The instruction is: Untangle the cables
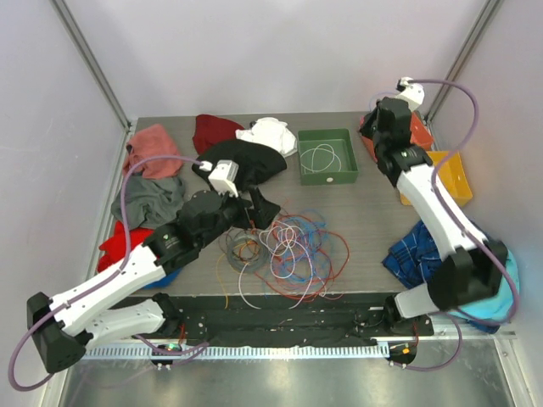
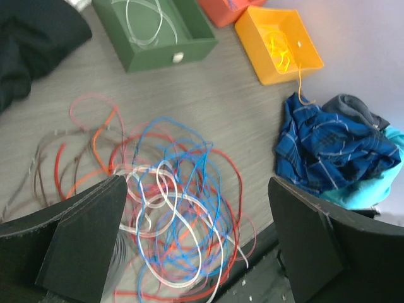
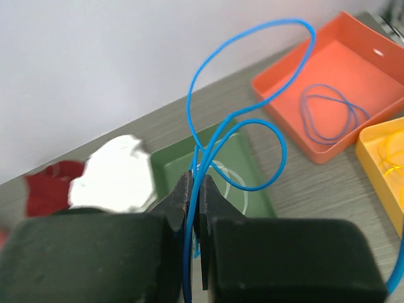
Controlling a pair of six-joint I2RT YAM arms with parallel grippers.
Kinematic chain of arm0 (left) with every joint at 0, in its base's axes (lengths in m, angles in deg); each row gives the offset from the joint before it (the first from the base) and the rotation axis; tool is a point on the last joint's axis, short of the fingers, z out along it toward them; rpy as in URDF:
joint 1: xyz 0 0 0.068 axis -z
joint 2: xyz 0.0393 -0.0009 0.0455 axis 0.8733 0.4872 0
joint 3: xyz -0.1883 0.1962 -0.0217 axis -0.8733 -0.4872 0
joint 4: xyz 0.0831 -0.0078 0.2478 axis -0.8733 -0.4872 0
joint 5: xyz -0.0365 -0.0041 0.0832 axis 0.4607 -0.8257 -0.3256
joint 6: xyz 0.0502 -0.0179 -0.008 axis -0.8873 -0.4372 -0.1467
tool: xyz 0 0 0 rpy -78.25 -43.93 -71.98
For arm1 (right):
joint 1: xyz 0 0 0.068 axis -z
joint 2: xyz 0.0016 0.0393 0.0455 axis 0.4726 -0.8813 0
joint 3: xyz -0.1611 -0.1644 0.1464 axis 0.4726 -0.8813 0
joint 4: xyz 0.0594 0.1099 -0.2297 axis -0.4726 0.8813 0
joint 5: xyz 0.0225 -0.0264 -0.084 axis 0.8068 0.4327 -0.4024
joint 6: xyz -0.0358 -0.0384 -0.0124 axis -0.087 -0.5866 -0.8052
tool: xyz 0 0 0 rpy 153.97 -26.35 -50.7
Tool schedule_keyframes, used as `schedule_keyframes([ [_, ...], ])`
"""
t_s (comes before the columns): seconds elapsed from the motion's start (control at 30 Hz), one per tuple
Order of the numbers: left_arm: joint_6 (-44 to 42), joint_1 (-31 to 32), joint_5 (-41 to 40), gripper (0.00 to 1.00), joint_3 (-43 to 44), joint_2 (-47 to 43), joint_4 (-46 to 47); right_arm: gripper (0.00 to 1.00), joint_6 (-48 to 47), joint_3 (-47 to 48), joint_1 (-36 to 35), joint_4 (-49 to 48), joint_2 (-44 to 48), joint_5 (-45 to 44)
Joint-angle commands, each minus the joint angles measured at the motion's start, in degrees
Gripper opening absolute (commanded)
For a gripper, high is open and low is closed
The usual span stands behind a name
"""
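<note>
— State of the left tool (image 2: 196, 189)?
— Spread wide, nothing between the two black fingers (image 2: 82, 246). Hanging over the tangled heap of thin red, blue, white and orange cables (image 2: 177, 208), apparently clear of it, though hard to judge from the wrist view.

— And the heap itself?
— Lying on the grey wood-grain surface (image 1: 373, 212), between the two arms and near the front edge. Loops piled over one another, red and blue the most mixed, a few brownish-grey strands spread out to the left.

— The right tool (image 3: 194, 189)?
— Pressed together, pinching a thin blue cable (image 3: 281, 146). Held high above the surface, toward the far right corner. Two loops of that cable standing up past the fingertips, the rest running down between the fingers and out of sight.

— Joined to the heap at its other end?
— Cannot tell; too thin to follow in the top view.

— Any cables apart from the heap?
— A white cable (image 1: 320, 158) coiled in the rectangular green tray (image 2: 170, 57), just beyond the heap. A blue cable coil (image 3: 328, 110) inside the shallow orange tray (image 3: 353, 63). A yellow cable (image 2: 281, 50) in the yellow tray (image 2: 259, 28), one end trailing over the rim toward the crumpled blue plaid cloth (image 2: 328, 151).

— Around the edges?
— A black cloth (image 1: 246, 161) just behind the left tool, a pink cloth (image 1: 153, 140) and a grey cloth (image 1: 148, 199) along the left side, a white cloth (image 1: 271, 134) at the far edge.
</note>
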Motion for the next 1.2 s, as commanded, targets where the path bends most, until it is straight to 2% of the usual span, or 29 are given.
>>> schedule_keyframes([
  [0.0,4.54,-0.25,-0.46,1.0,-5.88,-5.76,1.63,0.01,3.64,12.12,5.91,2.38,-11.62,0.41],
  [0.13,7.8,-0.17,0.07,1.0,-13.42,-11.03,0.66,0.01,0.66,24.71,9.26,7.04,-26.9,-0.04],
  [0.2,9.47,-0.25,0.24,1.0,-15.81,-14.1,-0.04,0.01,-1.28,31.11,10.49,8.98,-31.67,-0.38],
  [0.3,9.83,-0.17,0.25,1.0,-20.03,-16.4,-1.09,0.01,0.64,35.79,13.56,9.25,-38.26,-0.39],
  [0.47,8.51,-0.17,-1.69,1.0,-21.45,-15.36,-2.15,0.01,-0.22,44.48,14.98,9.95,-48.89,-1.7],
  [0.67,7.98,-0.25,-1.61,1.0,-19.7,-7.98,-1.27,0.01,0.57,47.76,17.44,9.51,-56.9,0.48],
  [0.8,8.16,-0.17,-0.72,1.0,-17.5,-3.06,-2.32,0.57,0.65,49.07,17.79,9.16,-59.37,-1.78],
  [0.83,8.07,-0.17,-0.46,1.0,-17.32,-2.09,-2.76,0.62,0.74,49.17,17.79,9.16,-59.2,-2.4],
  [0.9,7.81,-0.17,-0.02,1.0,-17.05,-2.17,-2.94,0.69,1.0,48.2,17.7,8.81,-57.19,-3.2],
  [1.0,7.8,-0.25,0.07,1.0,-18.63,-4.45,-1.19,0.7,2.23,42.07,16.92,4.6,-52.01,-3.02],
  [1.1,9.12,-0.17,-0.63,1.0,-21.0,-7.79,1.36,0.71,3.46,28.2,13.68,-6.09,-36.42,-3.9],
  [1.17,10.0,-0.17,-0.9,1.0,-22.67,-9.8,3.21,0.71,4.6,19.31,11.74,-7.97,-30.05,-4.34],
])
